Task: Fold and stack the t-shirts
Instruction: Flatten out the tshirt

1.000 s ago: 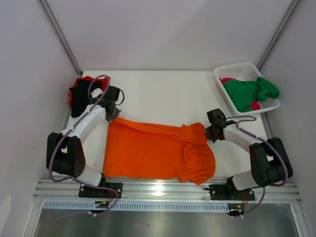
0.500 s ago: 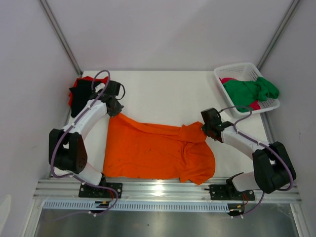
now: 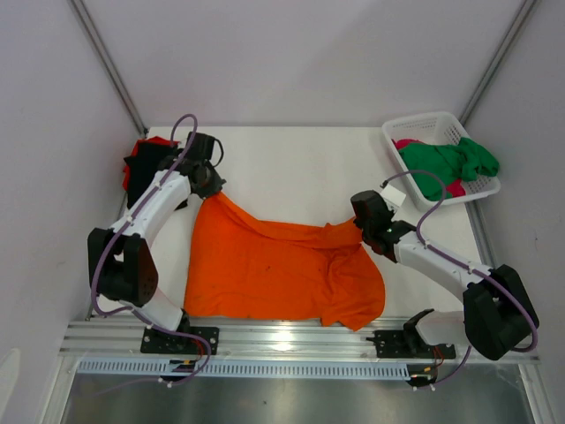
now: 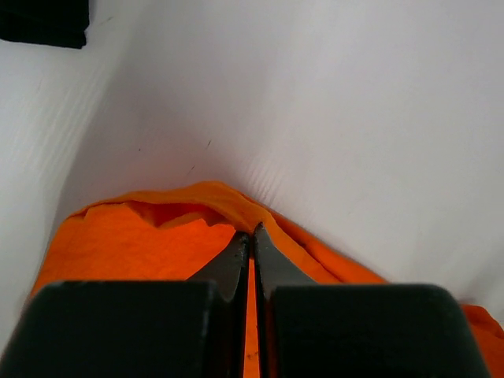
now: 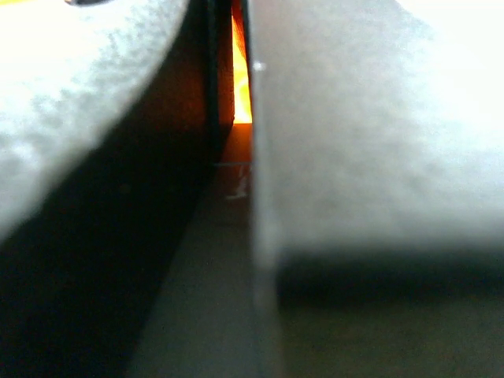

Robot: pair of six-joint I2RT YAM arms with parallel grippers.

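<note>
Left tool (image 4: 250,236) clamped on far-left corner of orange t-shirt (image 3: 274,269); right tool (image 3: 360,224) clamped on far-right edge. Shirt spread across worktop (image 3: 291,163). Lift both ends level and taut, then fold toward near hem, avoiding bunching.

I've got the bright orange cloth t-shirt (image 3: 274,269) spread on the white table (image 3: 291,159), far corners lifted. Far-left: red cloth t-shirt (image 3: 150,143) and black cloth t-shirt (image 3: 139,172), bunched. Green cloth t-shirt (image 3: 446,163) and magenta-pink cloth t-shirt (image 3: 406,143) crumpled in the white lattice basket (image 3: 420,118).
</note>
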